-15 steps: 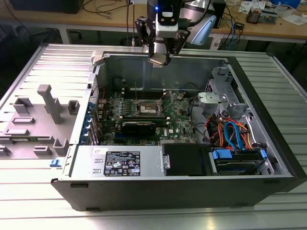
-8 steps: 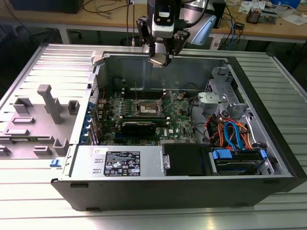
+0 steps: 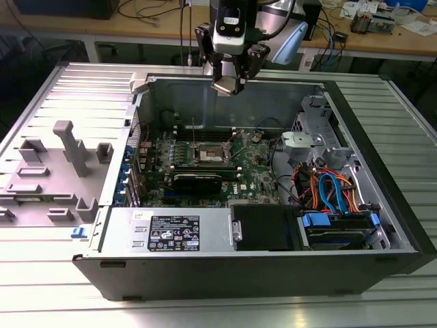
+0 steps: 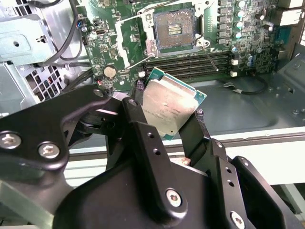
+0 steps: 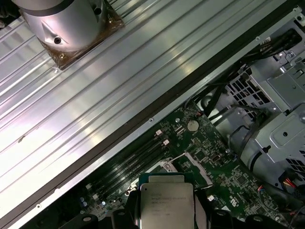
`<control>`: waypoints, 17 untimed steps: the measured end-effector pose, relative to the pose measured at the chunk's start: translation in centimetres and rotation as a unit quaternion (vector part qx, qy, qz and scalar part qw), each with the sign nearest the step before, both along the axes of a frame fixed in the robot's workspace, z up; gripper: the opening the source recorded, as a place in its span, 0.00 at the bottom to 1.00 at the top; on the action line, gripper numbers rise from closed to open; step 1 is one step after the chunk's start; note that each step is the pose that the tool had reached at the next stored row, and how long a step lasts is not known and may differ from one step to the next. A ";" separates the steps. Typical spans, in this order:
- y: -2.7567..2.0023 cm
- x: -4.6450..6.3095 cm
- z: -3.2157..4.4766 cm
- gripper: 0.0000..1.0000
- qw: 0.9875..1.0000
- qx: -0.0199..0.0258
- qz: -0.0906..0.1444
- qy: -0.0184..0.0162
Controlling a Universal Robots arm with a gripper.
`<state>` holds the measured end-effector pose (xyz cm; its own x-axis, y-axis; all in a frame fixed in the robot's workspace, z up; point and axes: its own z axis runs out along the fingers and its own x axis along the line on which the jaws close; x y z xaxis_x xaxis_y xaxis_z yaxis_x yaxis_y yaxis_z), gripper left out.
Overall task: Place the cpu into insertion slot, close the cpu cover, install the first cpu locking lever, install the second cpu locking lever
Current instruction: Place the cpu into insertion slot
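- My black metal pincer (image 4: 166,117): clamped on two opposite edges of the flat, square cpu (image 4: 169,102), whose shiny silver-grey top is tilted.
- Square, silver-rimmed insertion slot (image 4: 174,28): below my pincer, dark centre bare.

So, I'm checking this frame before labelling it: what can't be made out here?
cpu lower edge: second wrist view, hidden by the fingers.
cpu underside: both wrist views, faces away.
insertion slot contacts: exterior view, too small.

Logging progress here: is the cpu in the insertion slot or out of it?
Out. The tool grips the cpu in the air, and the insertion slot shows a bare dark centre in the second wrist view.
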<state>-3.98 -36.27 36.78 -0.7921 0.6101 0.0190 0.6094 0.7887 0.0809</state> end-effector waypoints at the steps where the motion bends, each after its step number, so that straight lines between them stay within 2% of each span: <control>1: 0.00 0.0 0.00 0.55 1.000 0.000 0.000 0.000; 6: 0.00 0.0 0.00 0.55 1.000 0.000 -0.001 0.000; 13: 0.00 0.0 0.00 0.55 0.999 0.000 -0.038 0.000; 17: 0.00 0.0 0.00 0.55 0.999 0.000 -0.049 0.000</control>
